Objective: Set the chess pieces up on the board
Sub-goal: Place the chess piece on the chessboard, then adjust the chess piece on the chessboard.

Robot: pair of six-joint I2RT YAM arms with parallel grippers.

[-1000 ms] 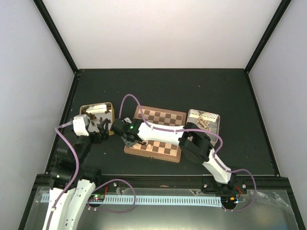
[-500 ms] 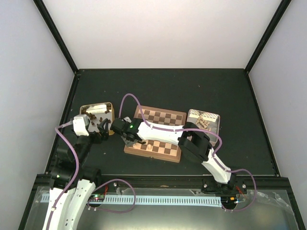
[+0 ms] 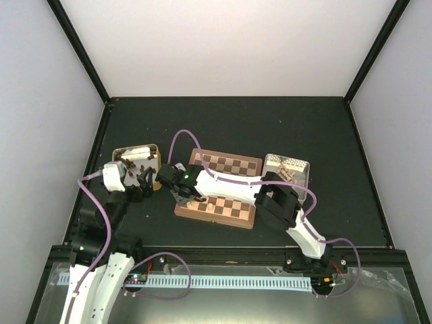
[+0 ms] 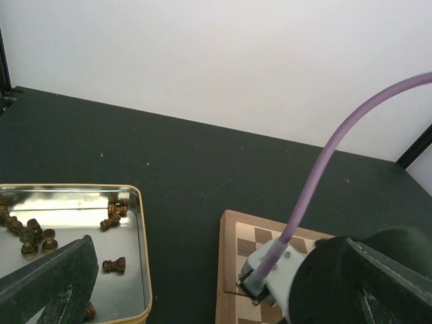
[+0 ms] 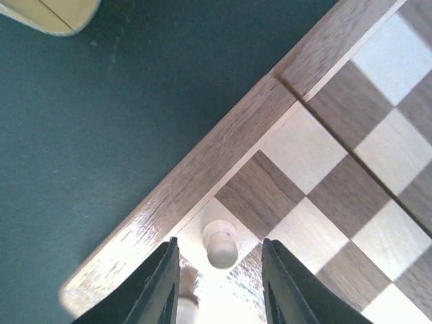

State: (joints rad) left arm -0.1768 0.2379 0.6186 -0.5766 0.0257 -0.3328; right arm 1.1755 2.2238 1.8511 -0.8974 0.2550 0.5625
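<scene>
The board (image 3: 233, 164) lies mid-table between two tins. My right gripper (image 3: 183, 194) hangs over its left edge. In the right wrist view the fingers (image 5: 162, 283) stand open around a pale pawn (image 5: 221, 244), with a gap on each side. The pawn stands upright on a light square beside the board's border (image 5: 202, 162). A second pale piece (image 5: 181, 310) shows partly at the bottom edge. My left gripper (image 3: 145, 179) is open wide and empty beside the left tin (image 4: 142, 236), which holds several dark chess pieces (image 4: 113, 265).
A second metal tin (image 3: 304, 177) with pale pieces stands right of the board. The right arm's wrist and purple cable (image 4: 317, 182) reach across the board's left edge (image 4: 229, 270) in the left wrist view. Black frame rails bound the dark table.
My right gripper has opened and let go of the pale pawn, which now stands on the board. The left arm has not moved.
</scene>
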